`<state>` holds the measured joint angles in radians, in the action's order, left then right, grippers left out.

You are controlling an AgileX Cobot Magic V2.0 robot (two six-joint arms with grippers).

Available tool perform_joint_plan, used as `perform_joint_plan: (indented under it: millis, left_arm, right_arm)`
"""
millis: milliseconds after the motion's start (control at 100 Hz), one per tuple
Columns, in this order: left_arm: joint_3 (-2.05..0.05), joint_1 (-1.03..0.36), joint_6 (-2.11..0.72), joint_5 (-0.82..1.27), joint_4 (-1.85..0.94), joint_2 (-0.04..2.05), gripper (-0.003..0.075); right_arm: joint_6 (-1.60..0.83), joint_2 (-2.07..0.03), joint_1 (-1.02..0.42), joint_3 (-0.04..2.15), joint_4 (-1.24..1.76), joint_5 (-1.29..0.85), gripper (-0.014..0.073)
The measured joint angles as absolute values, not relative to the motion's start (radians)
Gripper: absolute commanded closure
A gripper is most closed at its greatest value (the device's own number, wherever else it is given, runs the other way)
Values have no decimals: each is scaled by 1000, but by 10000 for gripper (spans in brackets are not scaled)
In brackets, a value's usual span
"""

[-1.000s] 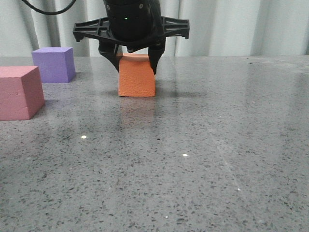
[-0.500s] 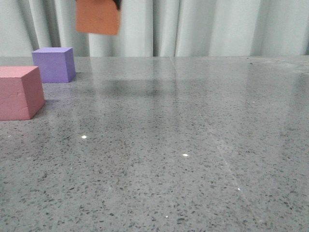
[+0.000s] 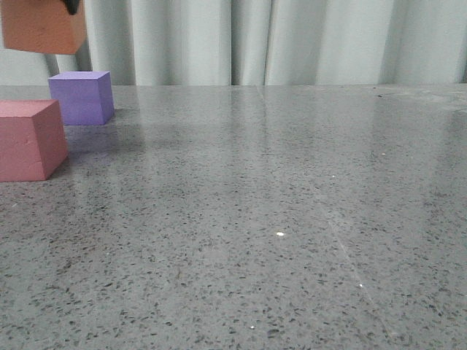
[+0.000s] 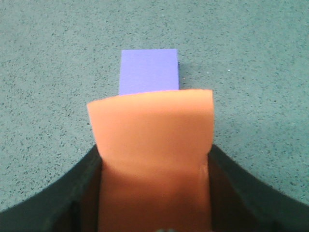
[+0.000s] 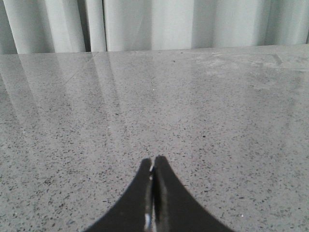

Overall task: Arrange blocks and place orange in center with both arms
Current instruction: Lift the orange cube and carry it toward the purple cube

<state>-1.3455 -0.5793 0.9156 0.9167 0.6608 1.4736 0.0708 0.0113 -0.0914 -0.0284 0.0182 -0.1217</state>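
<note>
The orange cube hangs in the air at the top left of the front view, above the purple cube. Only a tip of a black finger shows on it there. In the left wrist view my left gripper is shut on the orange cube, with the purple cube on the table below it. The pinkish-red cube sits on the table at the left, in front of the purple one. My right gripper is shut and empty, low over bare table.
The grey speckled table stretches to the right and front of the cubes. A pale curtain hangs behind the far edge.
My left gripper has lifted the orange cube off the middle of the table and carried it up and to the left, over the purple cube.
</note>
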Motion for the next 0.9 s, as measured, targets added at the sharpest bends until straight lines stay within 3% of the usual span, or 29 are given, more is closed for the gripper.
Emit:
perform_joint_plan:
  millis: [360, 900]
  left_arm:
    - [-1260, -468, 770, 754, 534, 1450, 613]
    - [-1260, -464, 714, 738, 521, 1502, 613]
  right_arm:
    - [71, 11, -91, -28, 18, -122, 661]
    - [71, 11, -91, -28, 18, -122, 661]
